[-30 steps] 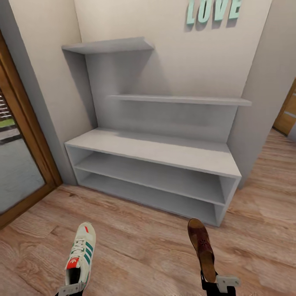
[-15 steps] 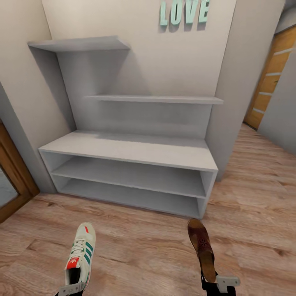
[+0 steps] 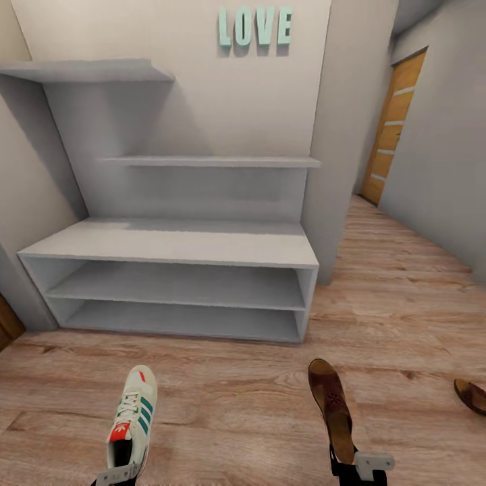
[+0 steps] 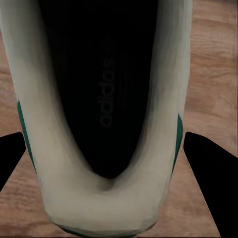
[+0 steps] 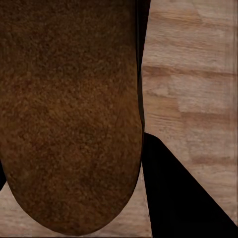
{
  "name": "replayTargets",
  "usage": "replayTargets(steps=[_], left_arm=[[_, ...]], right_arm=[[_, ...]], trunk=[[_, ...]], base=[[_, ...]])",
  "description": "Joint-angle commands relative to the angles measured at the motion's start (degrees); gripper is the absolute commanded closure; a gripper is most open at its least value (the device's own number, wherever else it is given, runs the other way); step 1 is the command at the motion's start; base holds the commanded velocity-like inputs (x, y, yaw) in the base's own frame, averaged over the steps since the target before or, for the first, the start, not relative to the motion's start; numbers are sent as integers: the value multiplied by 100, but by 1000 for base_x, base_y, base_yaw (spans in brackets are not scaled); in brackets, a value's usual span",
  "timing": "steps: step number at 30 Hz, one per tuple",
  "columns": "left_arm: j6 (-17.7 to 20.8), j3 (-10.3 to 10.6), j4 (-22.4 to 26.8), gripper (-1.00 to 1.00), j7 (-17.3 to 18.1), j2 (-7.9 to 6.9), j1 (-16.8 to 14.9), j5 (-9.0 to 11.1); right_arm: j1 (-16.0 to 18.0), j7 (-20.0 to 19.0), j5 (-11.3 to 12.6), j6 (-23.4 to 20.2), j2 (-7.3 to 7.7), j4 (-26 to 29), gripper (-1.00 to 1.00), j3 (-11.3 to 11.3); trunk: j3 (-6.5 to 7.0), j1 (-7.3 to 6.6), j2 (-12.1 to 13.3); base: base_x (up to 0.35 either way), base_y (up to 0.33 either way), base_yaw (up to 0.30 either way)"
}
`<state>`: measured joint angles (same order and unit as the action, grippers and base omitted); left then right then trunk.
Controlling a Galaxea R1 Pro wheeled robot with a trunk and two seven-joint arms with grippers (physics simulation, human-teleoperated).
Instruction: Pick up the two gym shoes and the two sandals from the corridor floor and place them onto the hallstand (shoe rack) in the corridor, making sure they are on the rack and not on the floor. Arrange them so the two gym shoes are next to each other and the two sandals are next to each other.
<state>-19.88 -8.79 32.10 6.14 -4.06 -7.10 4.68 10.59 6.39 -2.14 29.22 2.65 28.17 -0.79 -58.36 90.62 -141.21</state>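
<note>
A gym shoe [image 3: 133,418] is gripped by the left gripper [image 3: 116,474]; a sandal [image 3: 331,408] is clamped by the right gripper [image 3: 356,466]. The hallstand [image 3: 175,243] is seen at 12 o'clock, the second sandal [image 3: 471,395] at 3 o'clock.

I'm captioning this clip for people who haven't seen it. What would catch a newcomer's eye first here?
Two shoes held out low in the head view: a cream sneaker with green stripes in the left gripper, a brown sandal in the right gripper. Ahead, the grey hallstand stands bare against the wall, under mint LOVE letters. Another sandal lies on the wood floor at the right edge.
</note>
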Motion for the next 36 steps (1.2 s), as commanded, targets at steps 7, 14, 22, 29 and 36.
replayTargets(steps=[7,14,22,29,36], left_arm=[[-7,-21,-2,100,63,2,-2,50],[-7,-25,-2,100,63,2,-2,50],[-7,-26,-2,100,62,1,-2,43],[-2,-3,-5,100,33,15,-2,-14],[110,-5,-4,100,31,8,-75,9]], right_arm=[[5,11,-5,14,-1,0,100,0],[5,10,-24,19,4,-3,100,0],[5,10,-9,17,-5,26,100,7],[5,13,3,14,-4,39,100,-17],[5,17,3,5,295,64,100,-478]], trunk=[[-5,-4,-2],[-5,-4,-2],[-5,-4,-2],[-5,-4,-2],[-5,-4,-2]], base=[[-59,0,-85],[-62,0,-7],[-17,0,0],[0,0,0],[0,0,0]])
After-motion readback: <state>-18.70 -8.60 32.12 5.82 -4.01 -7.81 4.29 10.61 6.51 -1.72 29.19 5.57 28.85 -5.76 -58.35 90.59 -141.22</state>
